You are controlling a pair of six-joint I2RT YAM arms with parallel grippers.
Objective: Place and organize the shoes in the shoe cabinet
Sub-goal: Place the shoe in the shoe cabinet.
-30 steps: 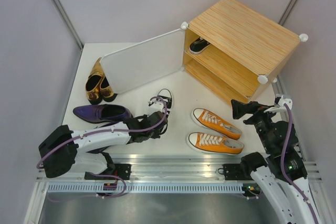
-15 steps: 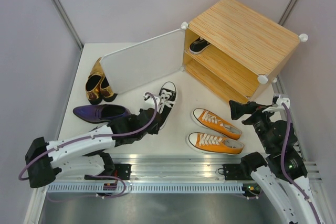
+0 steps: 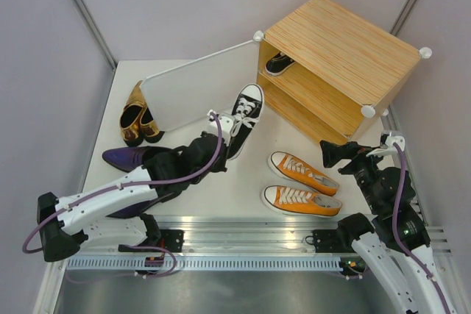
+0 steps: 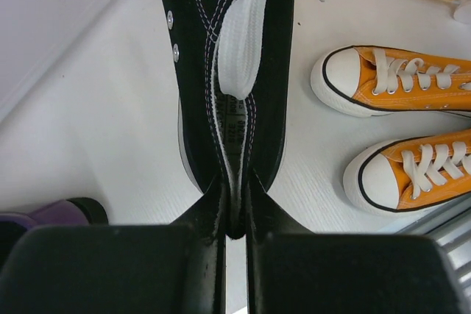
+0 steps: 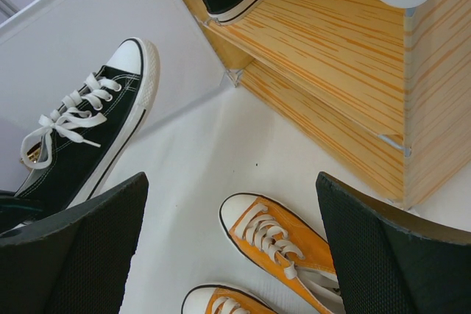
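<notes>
While the left gripper [image 3: 221, 148] reached forward over the table [image 3: 246, 187], its two fingers were clenched on the heel end of a black sneaker [image 3: 244, 117], squeezing the upper narrow between them. In the left wrist view the shoe [image 4: 232, 71] ran straight away from the gripper [image 4: 234, 215], heel at the fingertips and toe farthest off, so its long axis lay in line with the gripper's own.

From above, the toe pointed up and to the right, toward the lower front corner of the shoe cabinet [image 3: 346, 45] where the white door [image 3: 199, 93] was hinged. The sneaker sat in the gap between that open door and the cabinet's front. Whether its sole touched the table could not be told.

It was black canvas with white stitching, a white rubber toe cap, a white sole strip, loose white laces and small metal eyelets on its side. Its mate [image 3: 278, 64] lay on the cabinet's inner shelf.

Two orange sneakers [image 3: 302, 185] lay side by side to the right of the held shoe, toes toward the left gripper. The right gripper [image 3: 329, 154] hung near them below the cabinet, fingers [image 5: 81, 255] spread wide and holding nothing.
</notes>
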